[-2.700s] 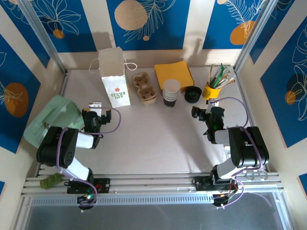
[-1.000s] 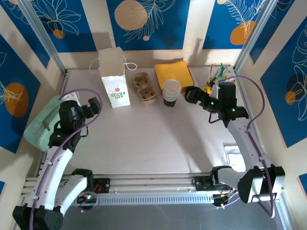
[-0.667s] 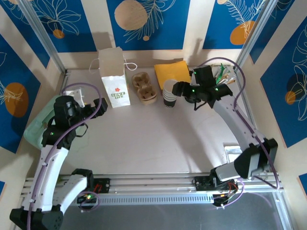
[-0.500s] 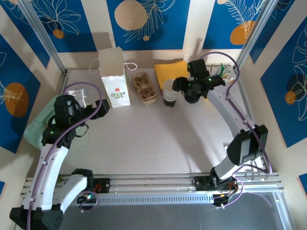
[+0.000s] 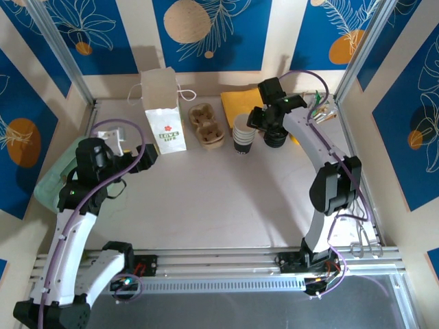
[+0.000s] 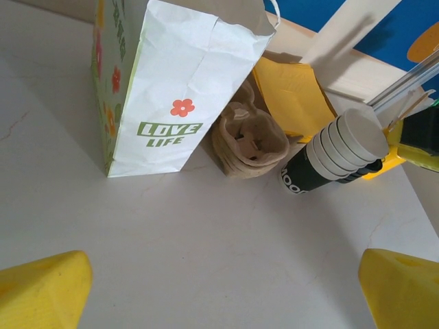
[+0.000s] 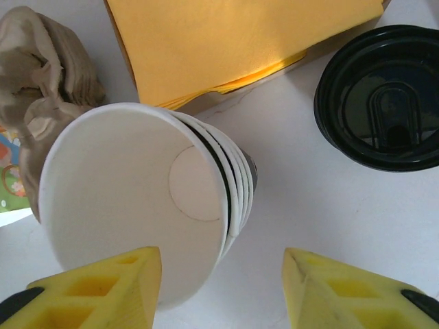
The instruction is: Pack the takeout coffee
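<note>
A: Right gripper (image 7: 218,262), state?
B: Jaws apart, clamped on nothing. One finger (image 7: 103,288) overlaps the cup stack (image 7: 130,199) rim. Can't tell if it touches.
A: Stack relative to it?
B: Wrist view: 10 o'clock, with its edge just in the gap. Lid (image 7: 381,96) is at 1 o'clock, on the table, apart from the cups.
A: Left gripper (image 6: 223,264)?
B: Wide apart, empty, over bare table. Bag (image 6: 171,89) near 11 o'clock, stack near 1.
</note>
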Controlling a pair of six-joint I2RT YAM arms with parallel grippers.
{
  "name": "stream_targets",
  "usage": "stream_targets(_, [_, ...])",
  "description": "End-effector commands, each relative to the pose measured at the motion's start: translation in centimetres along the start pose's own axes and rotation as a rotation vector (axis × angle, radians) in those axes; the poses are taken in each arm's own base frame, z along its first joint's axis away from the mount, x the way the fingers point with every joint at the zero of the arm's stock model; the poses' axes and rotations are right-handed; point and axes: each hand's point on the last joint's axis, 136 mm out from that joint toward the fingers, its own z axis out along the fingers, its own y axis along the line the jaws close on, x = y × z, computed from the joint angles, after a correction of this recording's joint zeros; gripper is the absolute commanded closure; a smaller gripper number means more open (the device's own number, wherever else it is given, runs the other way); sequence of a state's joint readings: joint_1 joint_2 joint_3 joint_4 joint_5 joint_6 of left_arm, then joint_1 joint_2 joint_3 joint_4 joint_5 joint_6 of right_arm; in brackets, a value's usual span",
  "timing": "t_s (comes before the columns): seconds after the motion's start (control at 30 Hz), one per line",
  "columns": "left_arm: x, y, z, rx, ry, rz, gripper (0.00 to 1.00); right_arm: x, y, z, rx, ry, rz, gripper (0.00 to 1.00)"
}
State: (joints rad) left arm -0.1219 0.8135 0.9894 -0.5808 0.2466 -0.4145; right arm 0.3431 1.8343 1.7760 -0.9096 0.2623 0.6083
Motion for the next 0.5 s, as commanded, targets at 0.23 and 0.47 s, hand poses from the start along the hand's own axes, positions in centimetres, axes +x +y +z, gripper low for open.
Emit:
stream_targets(0.23, [-0.27, -0.58, -0.73, 0.021, -0.011, -0.004, 0.01, 0.32, 0.32, 0.11, 0.037, 0.033, -0.010, 0.62])
stream_targets(0.47, [-0.15, 0.01, -1.15, -0.019, -0.007, 0.016, 0.01, 0.17, 0.47, 0.56, 0.032, 0.028, -0.013, 0.76])
